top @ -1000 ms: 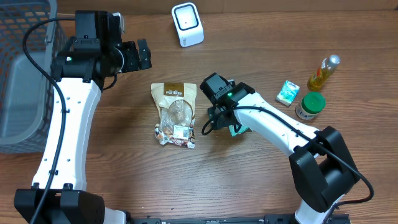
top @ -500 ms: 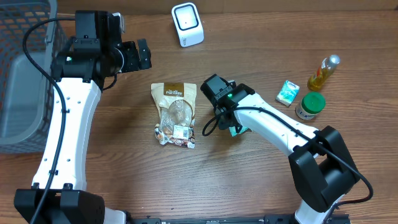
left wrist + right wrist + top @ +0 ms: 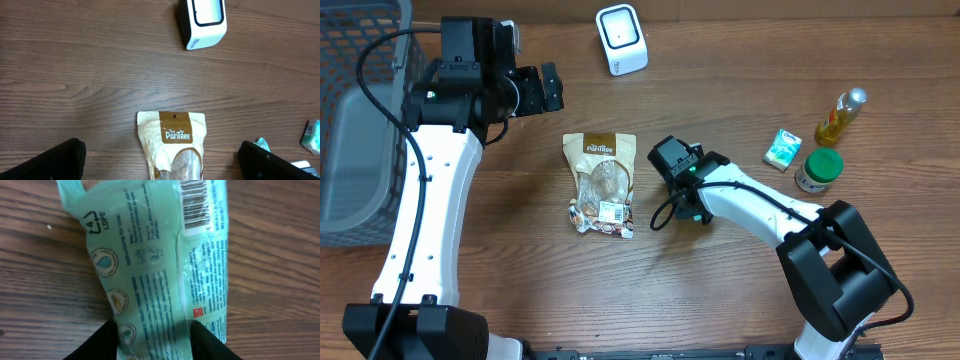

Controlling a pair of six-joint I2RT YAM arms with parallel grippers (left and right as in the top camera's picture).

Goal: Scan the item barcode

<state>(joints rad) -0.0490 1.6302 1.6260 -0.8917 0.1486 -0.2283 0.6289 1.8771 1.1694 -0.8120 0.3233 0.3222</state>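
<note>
While the green packet (image 3: pixel 160 270) lies flat on the bench (image 3: pixel 500 290) near its middle, just right of a brown snack pouch (image 3: pixel 601 183), the right pincer (image 3: pixel 154 332) is down on it for the pick-up. The wrist view shows its fingers (image 3: pixel 102 342) set on the packet's near end, one at the left edge and the other over the right part of the film. Whether they have bitten firmly cannot be told. The left pincer (image 3: pixel 542 90) hangs with its jaws wide apart and empty near the far left of the bench, looking down on the snack pouch and the scanner (image 3: pixel 621 38).

The step in hand looks to be the grasp itself, the first of the task. The barcode (image 3: pixel 196 202) faces up at the end of the packet away from the fingers. The scanner stands well apart, at the far edge. The next move would call for a secure pinch and a lift. The packet would then be carried across and turned so that the printed bars meet the scanner's window. As the film looks soft, the free end may droop, and the code would need to be kept flat.
</note>
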